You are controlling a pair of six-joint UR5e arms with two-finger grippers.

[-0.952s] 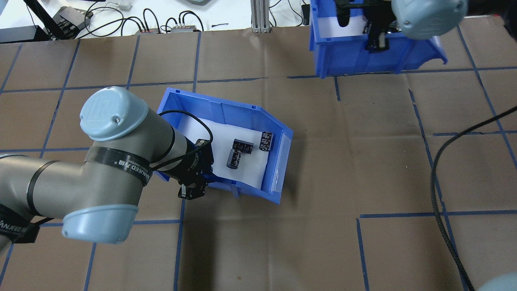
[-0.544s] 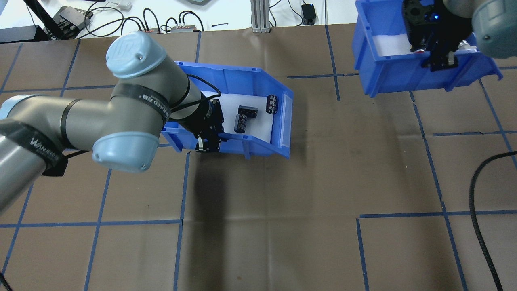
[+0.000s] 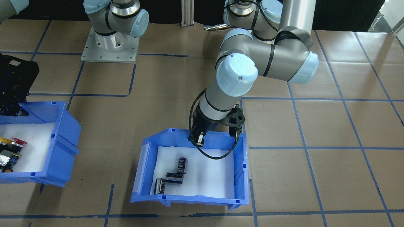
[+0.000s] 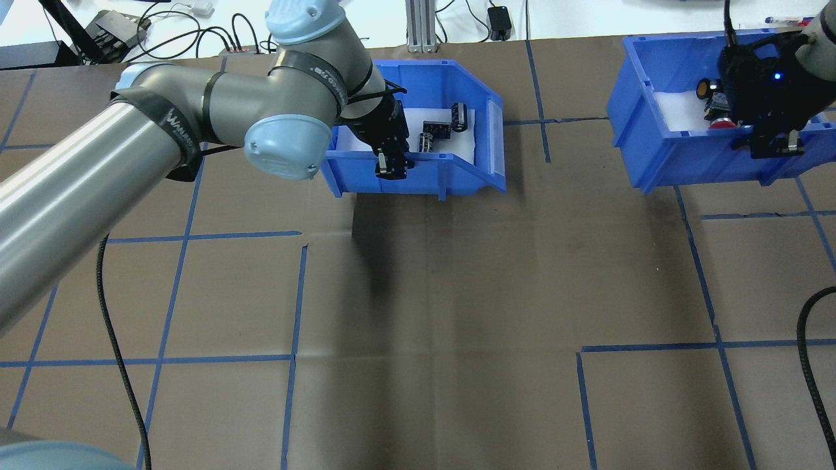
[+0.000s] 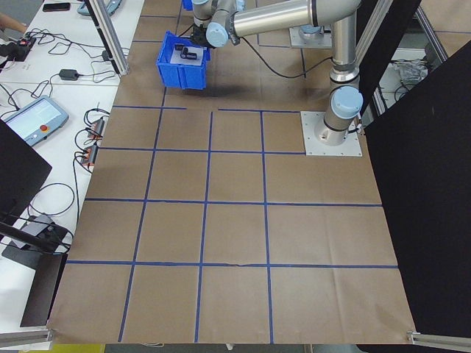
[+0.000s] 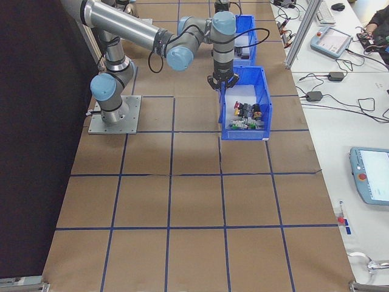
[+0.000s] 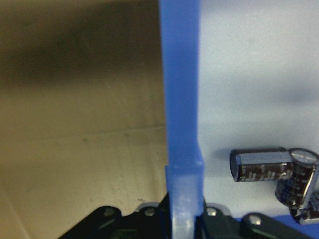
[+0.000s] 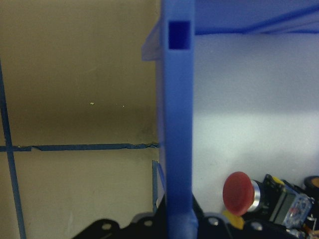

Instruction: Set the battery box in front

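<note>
Left claw (image 4: 392,163) is clamped on the battery box (image 4: 480,98) wall; its one-sided pinch could let the box twist, rolling the cylinders (image 4: 444,127) beyond the claw.

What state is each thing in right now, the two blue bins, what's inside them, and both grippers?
battery box: upright, held by its near wall.
black cylinders: three, lying on the white liner.
left gripper: shut on the battery box wall.
switch bin: upright, switches inside.
right gripper: shut on the switch bin wall.
</note>
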